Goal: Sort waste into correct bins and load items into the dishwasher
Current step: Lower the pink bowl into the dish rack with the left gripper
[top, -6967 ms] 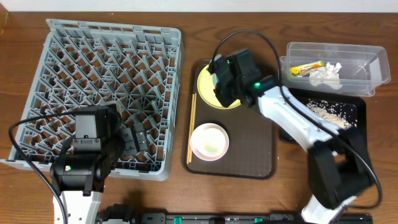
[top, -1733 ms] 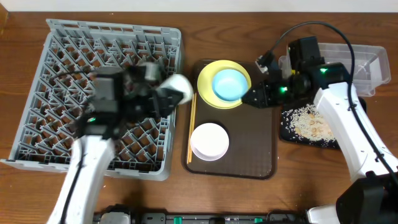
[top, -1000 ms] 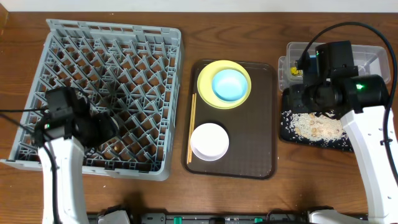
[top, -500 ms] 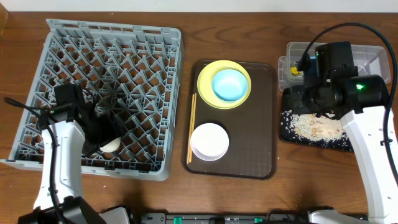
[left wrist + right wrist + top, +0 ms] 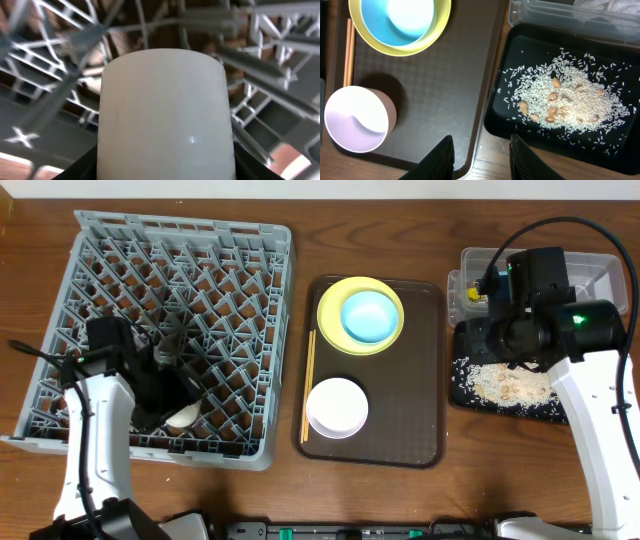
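Observation:
A small white cup [image 5: 165, 115] stands among the pegs of the grey dishwasher rack [image 5: 180, 270], near the middle of its front. My left gripper [image 5: 170, 410] is shut on the cup [image 5: 183, 417], a black finger pressing each side. On the brown tray the light blue bowl [image 5: 368, 315] sits in the yellow plate [image 5: 330, 305]. The pale pink-white bowl [image 5: 355, 117] and wooden chopsticks [image 5: 308, 385] lie there too. My right gripper [image 5: 482, 162] hangs open and empty above the gap between that tray and the black tray [image 5: 500, 112], which holds rice scraps [image 5: 565, 97].
The clear tub [image 5: 590, 280] behind the black tray holds the wrapper [image 5: 472, 295]; my right arm [image 5: 530, 320] covers much of it. The brown serving tray [image 5: 420, 410] lies between rack and bins. Upright rack pegs [image 5: 260, 75] crowd close around the cup.
The left gripper has carried the cup toward the front of the rack and lowered it among the pegs. The right arm has stayed still.

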